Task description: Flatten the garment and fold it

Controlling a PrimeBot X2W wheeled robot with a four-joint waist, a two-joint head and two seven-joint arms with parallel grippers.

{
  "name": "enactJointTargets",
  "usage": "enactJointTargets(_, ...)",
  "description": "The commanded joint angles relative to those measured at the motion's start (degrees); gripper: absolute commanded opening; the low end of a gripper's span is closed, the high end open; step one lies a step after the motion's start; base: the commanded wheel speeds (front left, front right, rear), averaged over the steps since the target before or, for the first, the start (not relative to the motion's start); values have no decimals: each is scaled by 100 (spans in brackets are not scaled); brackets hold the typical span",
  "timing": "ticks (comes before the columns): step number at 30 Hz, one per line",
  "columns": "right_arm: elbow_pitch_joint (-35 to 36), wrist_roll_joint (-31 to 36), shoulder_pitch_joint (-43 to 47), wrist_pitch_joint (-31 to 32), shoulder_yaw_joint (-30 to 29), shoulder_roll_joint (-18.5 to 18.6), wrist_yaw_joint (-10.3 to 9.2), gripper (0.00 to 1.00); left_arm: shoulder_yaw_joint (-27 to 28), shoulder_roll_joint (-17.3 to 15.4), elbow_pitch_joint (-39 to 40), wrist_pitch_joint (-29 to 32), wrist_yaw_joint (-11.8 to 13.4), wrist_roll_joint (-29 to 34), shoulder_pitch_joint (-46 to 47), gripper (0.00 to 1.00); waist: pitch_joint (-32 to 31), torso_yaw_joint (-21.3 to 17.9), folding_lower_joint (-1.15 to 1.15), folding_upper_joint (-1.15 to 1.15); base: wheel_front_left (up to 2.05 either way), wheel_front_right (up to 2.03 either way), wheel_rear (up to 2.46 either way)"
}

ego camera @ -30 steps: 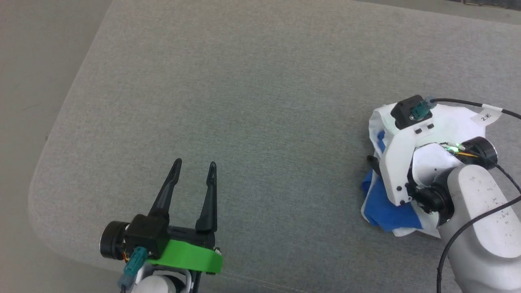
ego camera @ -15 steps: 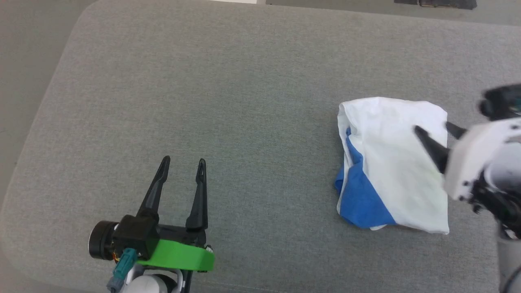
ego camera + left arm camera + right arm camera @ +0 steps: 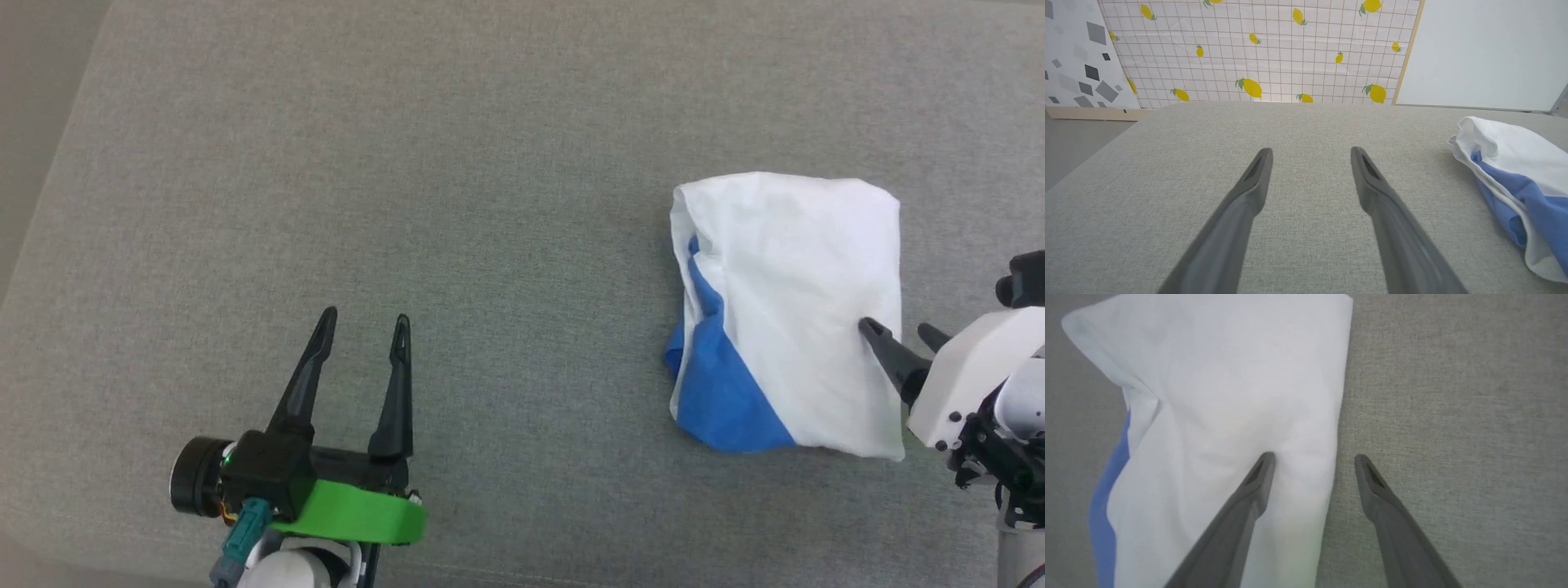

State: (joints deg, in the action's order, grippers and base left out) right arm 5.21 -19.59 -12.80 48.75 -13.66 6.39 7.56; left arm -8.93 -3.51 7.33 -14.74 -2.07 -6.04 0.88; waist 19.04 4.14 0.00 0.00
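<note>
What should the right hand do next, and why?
Probably move the right hand in and close it on the shirt's right edge. The shirt looks folded into a packet. The hand is open and holds nothing, with one finger over the shirt's edge and the other over the cushion, so it can grip the edge.

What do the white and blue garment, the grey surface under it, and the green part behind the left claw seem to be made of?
Garment: soft thin cloth, probably cotton knit, matte; it lies in loose folds.
Grey surface: woven upholstery fabric, matte; a fine weave shows, and its rounded corner suggests padding.
Green part behind the left claw: likely hard plastic, smooth, with crisp edges.
</note>
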Motion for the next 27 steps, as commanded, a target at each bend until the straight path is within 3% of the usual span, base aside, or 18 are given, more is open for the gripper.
enactJointTargets(1, -76, 37, -81, -72, -56, -36, -8, 100, -1, -8, 4, -26, -36, 33, 52, 100, 53, 65, 0, 0, 0, 0, 0)
enactJointTargets(12, -661, 121, -358, -70, -174, -38, -8, 100, -15, 0, -8, -26, -60, 46, 113, 100, 266, 302, 0, 0, 0, 0, 0)
enactJointTargets(15, -824, 153, -454, 119, -162, -32, -8, 6, -25, 5, -14, -26, -72, 39, 159, 100, 329, 333, 0, 0, 0, 0, 0)
enactJointTargets(16, -854, 184, -479, 141, -136, -9, -8, 0, -31, 7, -19, -26, -75, 38, 175, 100, 343, 340, 0, 0, 0, 0, 0)
enactJointTargets(21, -873, 290, -554, 32, -20, 79, -8, 0, -56, 15, -68, -26, -75, 38, 225, 100, 312, 338, 0, 0, 0, 0, 0)
enactJointTargets(27, -713, 379, -514, -237, 352, 434, -8, 0, -29, -6, -75, -26, -69, 83, 149, 100, 145, 170, 0, 0, 0, 0, 0)
